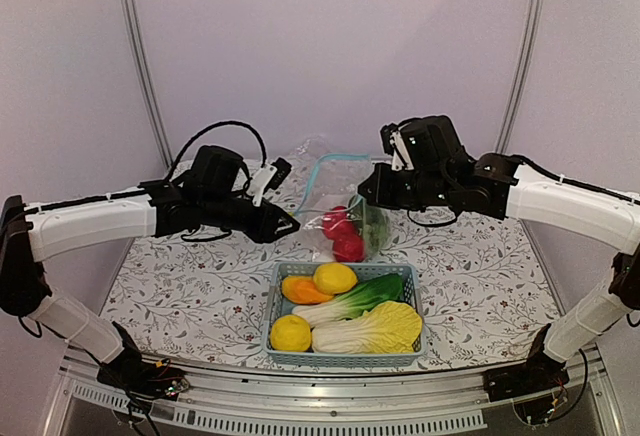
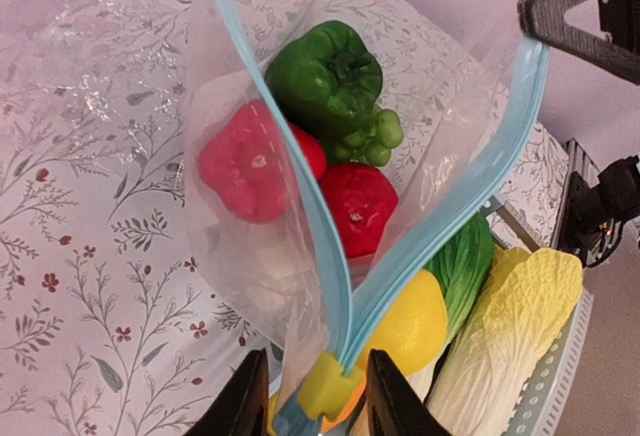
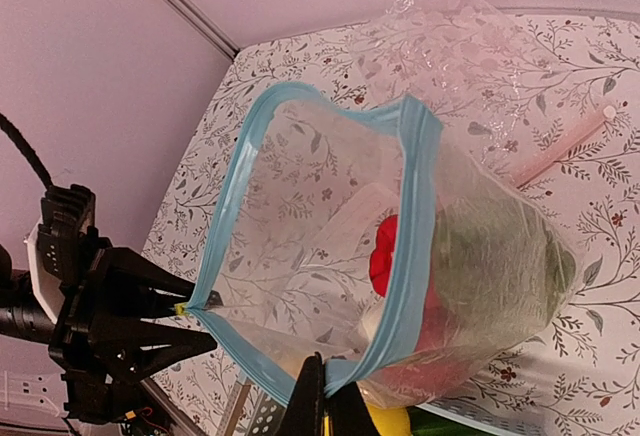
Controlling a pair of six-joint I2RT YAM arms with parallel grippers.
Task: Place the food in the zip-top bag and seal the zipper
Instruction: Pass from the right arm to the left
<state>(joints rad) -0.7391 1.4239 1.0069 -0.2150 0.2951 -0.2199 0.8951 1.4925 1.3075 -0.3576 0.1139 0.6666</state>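
Observation:
The zip-top bag (image 1: 335,196) hangs between my two grippers, behind the basket, with its mouth gaping. Inside lie a green pepper (image 2: 325,76), a red pepper (image 2: 245,161) and a red round fruit (image 2: 358,204). My left gripper (image 2: 313,401) stands open at one end of the teal zipper (image 2: 330,246). Its fingers flank the yellow slider (image 2: 325,386) with a small gap on each side. My right gripper (image 3: 322,401) is shut on the zipper's other end (image 3: 415,226). More food lies in the basket: two lemons (image 1: 335,277), a green leafy vegetable (image 1: 360,298) and a pale cabbage (image 1: 370,328).
The light-blue slatted basket (image 1: 275,301) stands near the front edge on the flowered cloth (image 1: 480,276), just below the bag. An orange piece (image 1: 303,291) lies in it too. Pale walls with metal posts (image 1: 140,56) close in the back and sides.

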